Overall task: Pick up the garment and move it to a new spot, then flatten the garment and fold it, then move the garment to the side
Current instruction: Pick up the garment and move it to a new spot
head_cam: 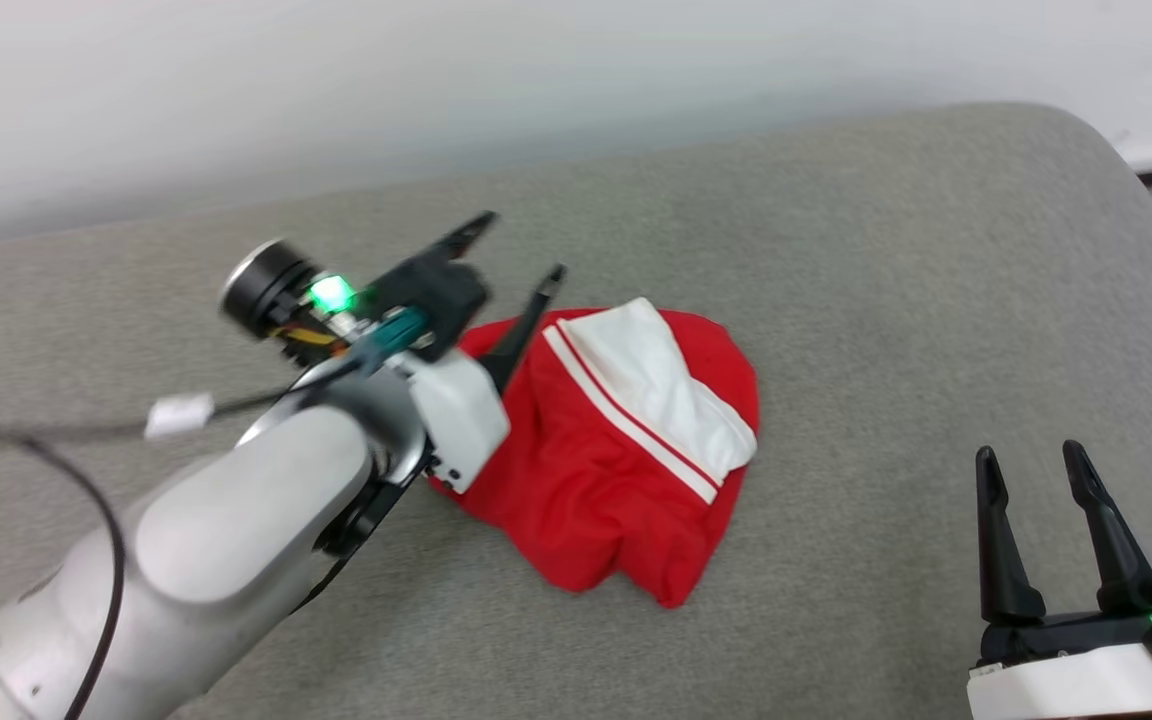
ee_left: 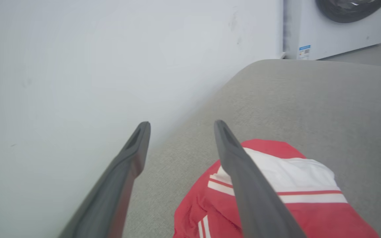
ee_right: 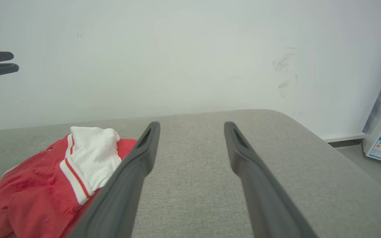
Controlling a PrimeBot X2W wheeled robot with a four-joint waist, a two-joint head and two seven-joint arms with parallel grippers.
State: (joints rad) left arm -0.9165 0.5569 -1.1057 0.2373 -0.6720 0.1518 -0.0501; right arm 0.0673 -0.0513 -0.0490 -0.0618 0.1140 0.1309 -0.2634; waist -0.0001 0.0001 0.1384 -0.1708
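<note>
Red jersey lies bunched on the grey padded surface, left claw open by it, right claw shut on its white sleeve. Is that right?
Not quite. The right claw is open and empty, well clear of the jersey, as the right wrist view shows. The rest stands.

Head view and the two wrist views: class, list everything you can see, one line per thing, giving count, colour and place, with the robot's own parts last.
garment: one, red with a white sleeve and red-white striped trim, crumpled in a heap on the middle of the surface.
padded surface: one, grey, round-cornered, under the garment.
wall: one, white, behind the surface.
appliance: one, white with a dark round door, on the floor beyond the surface's corner.
left gripper: one, dark fingers, open and empty, raised over the garment's left edge.
right gripper: one, dark fingers, open and empty, lower right, apart from the garment.
</note>
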